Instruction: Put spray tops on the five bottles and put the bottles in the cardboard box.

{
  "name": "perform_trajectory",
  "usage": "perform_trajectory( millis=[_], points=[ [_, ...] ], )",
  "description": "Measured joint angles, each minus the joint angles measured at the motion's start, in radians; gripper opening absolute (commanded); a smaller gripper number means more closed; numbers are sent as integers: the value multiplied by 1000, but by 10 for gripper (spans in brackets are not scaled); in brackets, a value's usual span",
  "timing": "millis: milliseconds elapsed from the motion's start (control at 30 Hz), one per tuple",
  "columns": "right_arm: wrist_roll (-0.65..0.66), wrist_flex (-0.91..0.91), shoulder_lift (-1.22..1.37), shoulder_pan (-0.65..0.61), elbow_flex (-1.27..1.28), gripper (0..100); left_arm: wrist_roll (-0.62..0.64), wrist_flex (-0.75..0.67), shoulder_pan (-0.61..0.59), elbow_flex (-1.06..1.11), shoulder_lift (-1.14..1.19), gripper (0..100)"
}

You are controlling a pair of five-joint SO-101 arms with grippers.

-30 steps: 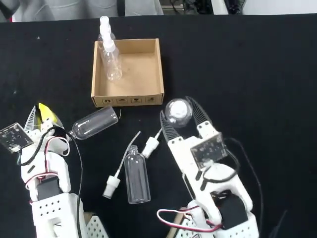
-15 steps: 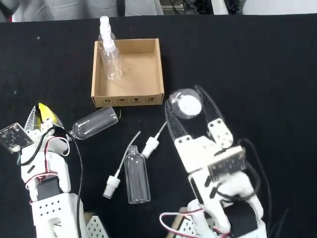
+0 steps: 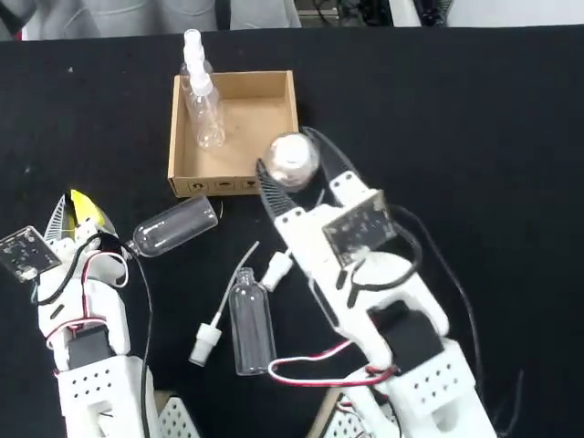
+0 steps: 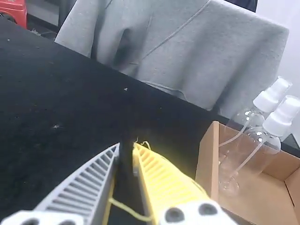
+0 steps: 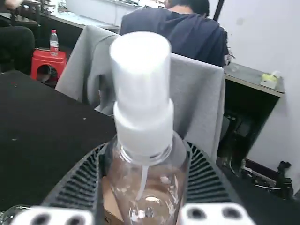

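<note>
High view: the right gripper (image 3: 286,153) is clenched on a capped bottle (image 3: 294,164), held upright above the near right corner of the cardboard box (image 3: 234,185). The operator should carry it further over the box floor, clear of the two capped bottles (image 3: 205,109) at the box's left wall, and lower it before release.

Left wrist view: the left gripper (image 4: 126,150) is closed and empty, short of the box.

Right wrist view: the bottle (image 5: 142,93) sits centred between the jaws, and the grip appears secure.

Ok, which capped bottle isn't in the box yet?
The bottle clamped in the right hand, by the cardboard box's near corner; the other two capped bottles are inside it.
</note>
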Motion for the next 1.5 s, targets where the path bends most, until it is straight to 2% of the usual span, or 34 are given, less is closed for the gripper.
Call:
perform_trajectory(
  millis=[333,767,1100,1500],
  points=[
    [0,-264,316,-38,-6,86,0,0,0,0,0,41],
    [-6,-290,681,-38,-226,90,0,0,0,0,0,41],
    [-247,-293,925,-38,-399,90,0,0,0,0,0,41],
    [-265,-293,1160,-38,-548,87,0,0,0,0,0,41]
  ],
)
